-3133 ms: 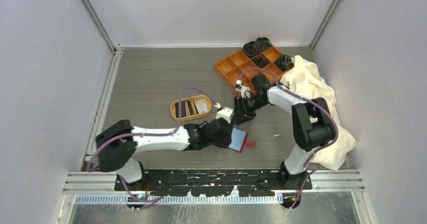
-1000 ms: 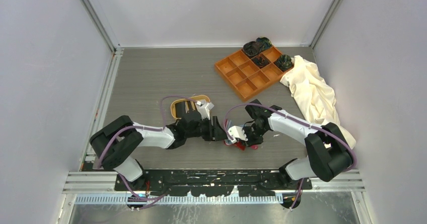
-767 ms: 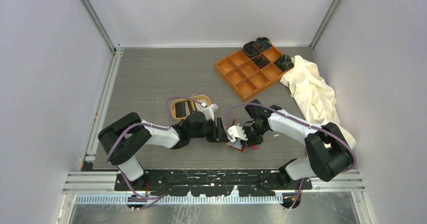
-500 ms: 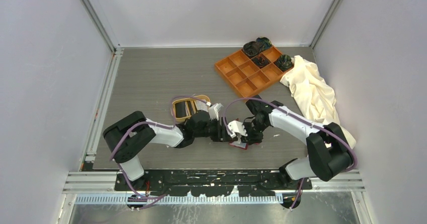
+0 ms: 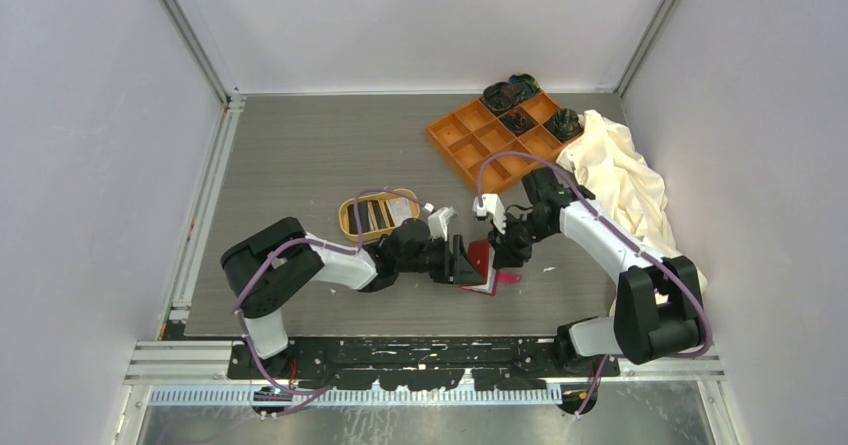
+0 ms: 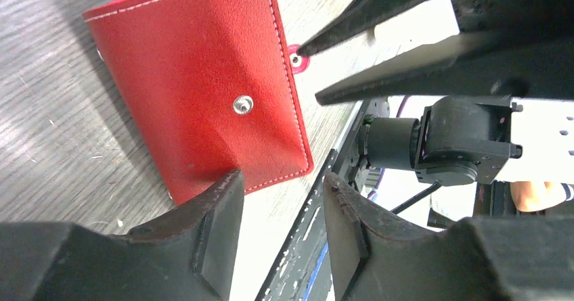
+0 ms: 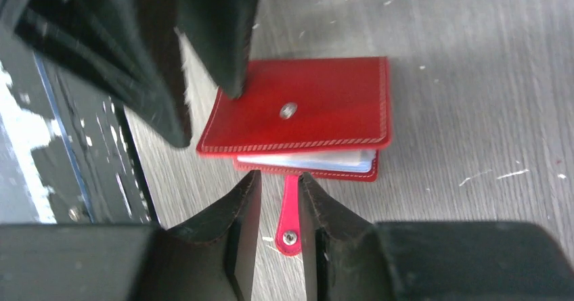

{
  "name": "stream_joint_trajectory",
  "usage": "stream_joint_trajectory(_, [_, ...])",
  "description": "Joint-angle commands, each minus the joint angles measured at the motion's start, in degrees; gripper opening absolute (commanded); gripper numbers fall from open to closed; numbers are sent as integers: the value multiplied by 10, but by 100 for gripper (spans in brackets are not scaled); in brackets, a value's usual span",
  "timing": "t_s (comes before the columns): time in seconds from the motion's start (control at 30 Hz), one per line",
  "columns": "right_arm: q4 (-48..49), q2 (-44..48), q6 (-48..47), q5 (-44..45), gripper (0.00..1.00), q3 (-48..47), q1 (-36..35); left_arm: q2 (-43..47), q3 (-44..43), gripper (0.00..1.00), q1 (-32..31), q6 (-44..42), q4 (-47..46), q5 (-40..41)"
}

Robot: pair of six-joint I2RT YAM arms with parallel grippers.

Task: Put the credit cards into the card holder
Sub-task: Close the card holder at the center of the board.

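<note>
The card holder (image 5: 481, 263) is a red wallet lying on the table, folded almost shut with the snap stud up. It also shows in the left wrist view (image 6: 203, 78) and the right wrist view (image 7: 304, 115). Its snap tab (image 7: 290, 213) lies flat and unfastened. My left gripper (image 5: 466, 262) (image 6: 283, 179) is open, with one fingertip (image 7: 233, 88) at the cover's edge. My right gripper (image 5: 500, 253) (image 7: 279, 178) is narrowly open above the tab and holds nothing. The credit cards (image 5: 372, 213), black and light ones, lie in the oval dish.
The oval tan dish (image 5: 345, 221) sits just left of the left wrist. An orange twelve-compartment tray (image 5: 497, 137) with dark items in its far cells stands at the back right. A cream cloth (image 5: 625, 190) lies heaped along the right side, under the right arm.
The holder lay open with its blue lining up; now its red cover is folded over. My right gripper has moved to just above its tab. My left gripper has moved right up to it.
</note>
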State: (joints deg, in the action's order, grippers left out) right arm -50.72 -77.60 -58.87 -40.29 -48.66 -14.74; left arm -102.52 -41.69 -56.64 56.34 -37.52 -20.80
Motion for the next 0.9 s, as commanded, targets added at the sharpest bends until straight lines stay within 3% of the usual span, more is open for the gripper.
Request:
stream_joint_trajectory(0.0, [119, 6, 253, -2, 31, -35, 2, -10, -17, 48, -6, -13, -13, -13])
stream_joint_trajectory(0.17, [134, -14, 319, -11, 24, -38, 2, -24, -23, 49, -7, -9, -22, -16])
stream_joint_trajectory(0.43, [81, -86, 257, 59, 17, -58, 0, -32, -12, 45, -6, 5, -61, -11])
stream_joint_trajectory(0.63, [57, -138, 254, 106, 17, -81, -5, 30, 35, 46, -1, -19, -82, 26])
stream_joint_trajectory(0.87, [71, -133, 264, 119, 18, -76, -10, 83, 36, 51, 9, -90, 48, 102])
